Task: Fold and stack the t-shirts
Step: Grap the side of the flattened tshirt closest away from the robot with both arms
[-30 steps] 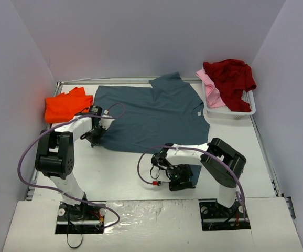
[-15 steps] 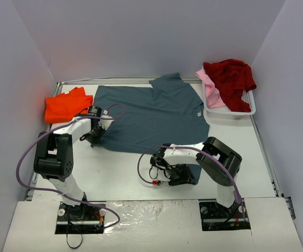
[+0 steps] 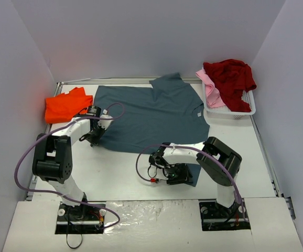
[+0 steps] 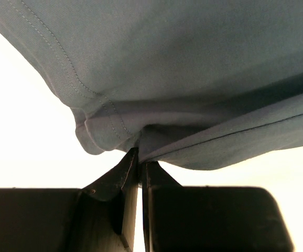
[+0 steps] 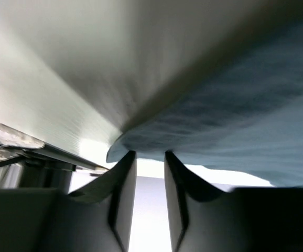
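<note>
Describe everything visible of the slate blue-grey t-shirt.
The slate blue-grey t-shirt is soft cloth with stitched hems, spread mostly flat on the white table, one sleeve pointing to the far edge. The left end effector pinches its near left hem; the right end effector meets its near right corner, grip unclear.

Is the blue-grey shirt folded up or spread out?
Spread out. The blue-grey t-shirt lies open and wide across the table, a sleeve sticking out at the far edge.
</note>
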Controlling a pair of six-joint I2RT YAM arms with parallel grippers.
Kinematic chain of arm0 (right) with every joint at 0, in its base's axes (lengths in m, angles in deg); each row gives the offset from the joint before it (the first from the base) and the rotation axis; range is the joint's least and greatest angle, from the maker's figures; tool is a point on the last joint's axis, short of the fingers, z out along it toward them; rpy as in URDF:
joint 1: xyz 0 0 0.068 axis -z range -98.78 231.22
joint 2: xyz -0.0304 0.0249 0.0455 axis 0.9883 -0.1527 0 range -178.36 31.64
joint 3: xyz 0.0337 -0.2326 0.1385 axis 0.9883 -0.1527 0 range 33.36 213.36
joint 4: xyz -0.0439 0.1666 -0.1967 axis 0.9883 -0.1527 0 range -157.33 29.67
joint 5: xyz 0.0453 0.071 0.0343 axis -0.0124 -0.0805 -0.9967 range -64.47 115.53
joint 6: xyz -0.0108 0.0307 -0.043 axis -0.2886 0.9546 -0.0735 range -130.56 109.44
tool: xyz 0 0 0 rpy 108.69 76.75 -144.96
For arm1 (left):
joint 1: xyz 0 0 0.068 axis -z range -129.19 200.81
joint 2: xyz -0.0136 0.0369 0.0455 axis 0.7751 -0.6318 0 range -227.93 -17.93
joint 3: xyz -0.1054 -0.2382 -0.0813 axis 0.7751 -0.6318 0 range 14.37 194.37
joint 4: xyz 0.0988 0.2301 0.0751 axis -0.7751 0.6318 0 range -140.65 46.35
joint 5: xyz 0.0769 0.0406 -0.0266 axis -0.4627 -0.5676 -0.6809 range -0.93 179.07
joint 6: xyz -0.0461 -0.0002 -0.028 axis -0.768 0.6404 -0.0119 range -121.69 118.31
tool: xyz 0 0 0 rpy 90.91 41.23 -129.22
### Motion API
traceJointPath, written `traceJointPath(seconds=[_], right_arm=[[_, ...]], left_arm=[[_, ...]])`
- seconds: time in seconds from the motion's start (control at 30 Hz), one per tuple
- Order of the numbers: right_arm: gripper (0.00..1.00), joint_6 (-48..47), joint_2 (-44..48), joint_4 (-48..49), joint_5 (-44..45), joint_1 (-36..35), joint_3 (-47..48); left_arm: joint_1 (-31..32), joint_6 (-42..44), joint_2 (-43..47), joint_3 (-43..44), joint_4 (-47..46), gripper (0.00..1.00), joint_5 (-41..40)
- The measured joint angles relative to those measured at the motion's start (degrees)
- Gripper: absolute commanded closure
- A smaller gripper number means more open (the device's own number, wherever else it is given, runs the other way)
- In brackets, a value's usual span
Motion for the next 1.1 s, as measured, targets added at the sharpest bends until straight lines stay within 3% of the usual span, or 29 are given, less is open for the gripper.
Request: traceJointPath(seconds=[0.07, 0.73, 1.1], right_arm=[[0.64, 0.0, 0.13, 0.11, -0.11, 0.0, 0.59], [0.66, 1.64, 9.4, -7.52, -5.01, -0.02, 3.45], [0.58, 1.64, 9.35, -9.11, -7.32, -0.04, 0.9]], left_arm=[[0.04, 0.0, 0.24, -0.02, 0.0, 0.97, -0.02], [0.17, -0.09, 3.61, -1.07, -0.22, 0.98, -0.04], [0.22, -0.07, 3.65, -2.01, -0.74, 0.98, -0.17]])
